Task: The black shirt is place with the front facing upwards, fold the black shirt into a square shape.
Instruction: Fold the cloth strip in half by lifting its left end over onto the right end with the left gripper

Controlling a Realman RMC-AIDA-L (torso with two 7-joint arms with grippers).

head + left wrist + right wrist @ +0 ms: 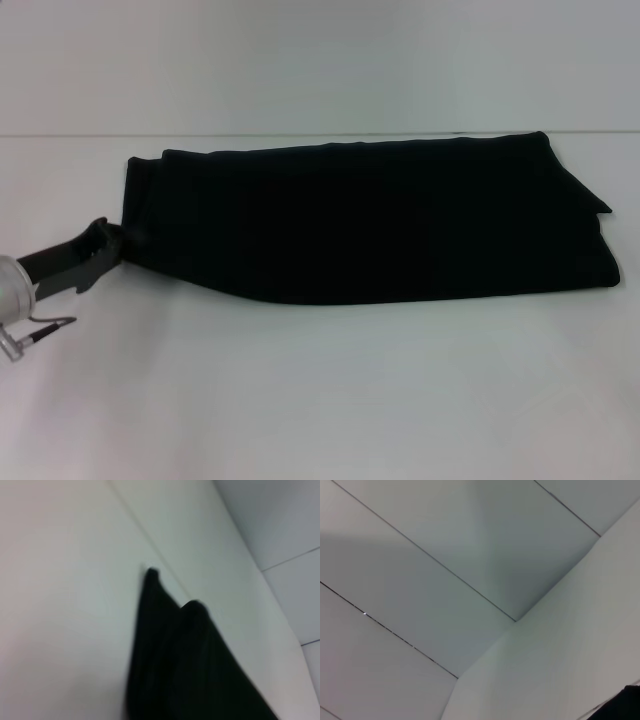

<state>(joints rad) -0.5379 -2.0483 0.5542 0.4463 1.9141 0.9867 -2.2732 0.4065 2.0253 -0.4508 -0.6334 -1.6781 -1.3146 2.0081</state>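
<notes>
The black shirt [370, 220] lies on the white table [320, 400] as a long folded band running left to right, plain black side up with no lettering showing. My left gripper [112, 245] reaches in from the left edge and is shut on the shirt's near left corner, where the cloth bunches into a point. In the left wrist view the black shirt [185, 665] stretches away in soft folds with two raised corners. My right gripper is out of view; its wrist camera shows only pale panels and a table edge.
The table's far edge [320, 134] runs just behind the shirt. White table surface spreads in front of the shirt and to its left. A small dark patch [630, 705] sits in one corner of the right wrist view; I cannot tell what it is.
</notes>
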